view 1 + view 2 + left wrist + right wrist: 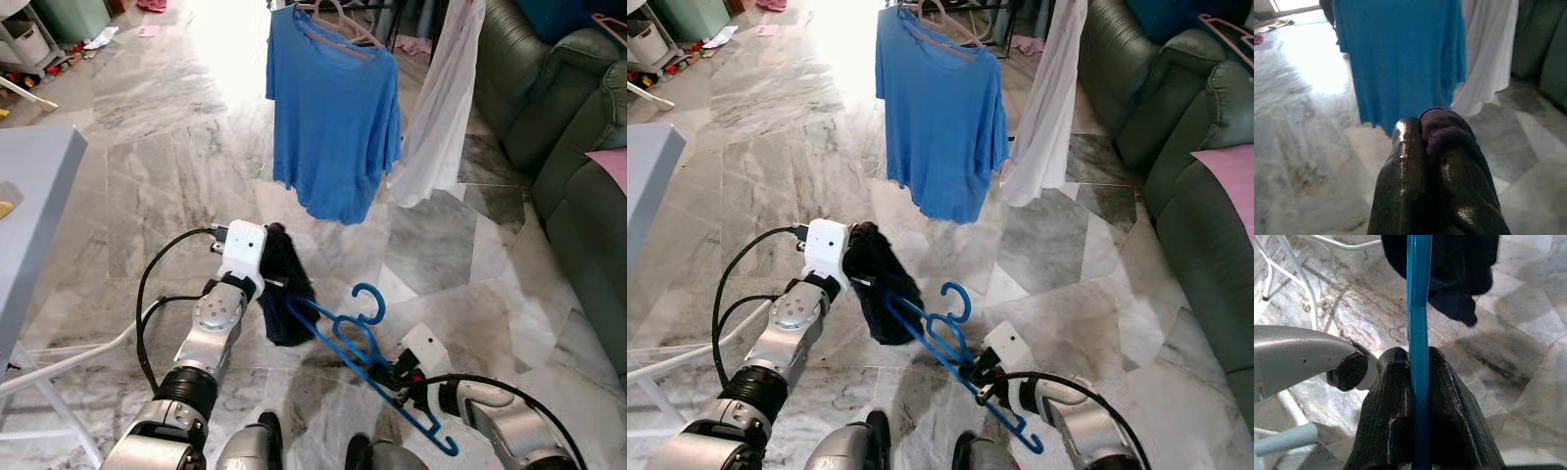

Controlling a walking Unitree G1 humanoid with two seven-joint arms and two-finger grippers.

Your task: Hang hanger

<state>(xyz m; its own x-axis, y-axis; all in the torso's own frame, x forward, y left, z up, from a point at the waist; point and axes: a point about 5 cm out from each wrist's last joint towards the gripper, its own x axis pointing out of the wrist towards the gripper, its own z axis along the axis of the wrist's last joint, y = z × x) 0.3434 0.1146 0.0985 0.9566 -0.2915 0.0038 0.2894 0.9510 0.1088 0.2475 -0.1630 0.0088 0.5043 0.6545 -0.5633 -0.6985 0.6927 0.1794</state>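
Observation:
A blue plastic hanger [362, 343] is held low in front of me, its hook pointing up. My right gripper [400, 380] is shut on its lower bar, and the right wrist view shows both fingers [1396, 416] clamped on the blue bar [1419, 333]. A dark garment [286, 286] hangs from my left gripper [272, 235], which is shut on the cloth's top edge [1442, 125]. The hanger's far end pokes into the dark garment. Ahead, a blue T-shirt [333, 108] hangs on a pink hanger [338, 22] beside a white shirt [441, 108].
A green sofa [573, 137] runs along the right side. A grey table edge [34, 196] and white rack legs [69, 362] stand at the left. Marble floor [167, 147] stretches ahead, with toys and bins at the far left.

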